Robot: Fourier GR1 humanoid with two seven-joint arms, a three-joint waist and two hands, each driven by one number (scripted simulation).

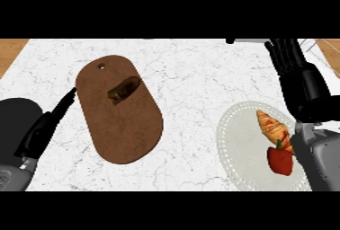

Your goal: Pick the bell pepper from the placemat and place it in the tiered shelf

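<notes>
Red bell pepper sat on the placemat, right hand up past it!

The small red bell pepper (280, 161) lay near the right edge of the round pale lace-edged placemat (240, 134), long axis running toward the counter's far edge, green stem pointing that way and touching a golden croissant (274, 126). The black right hand (290, 56) hung well beyond it by the far right corner, fingers straight, holding nothing. The left hand (50, 121) lay straight-fingered beside the brown oval wooden cutting board (123, 121).

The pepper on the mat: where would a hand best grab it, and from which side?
Probably round the pepper's wide red body, from above. Its green stem points up-view toward the croissant, which nearly touches it; the right forearm crowds its right, leaving the top freest.
</notes>
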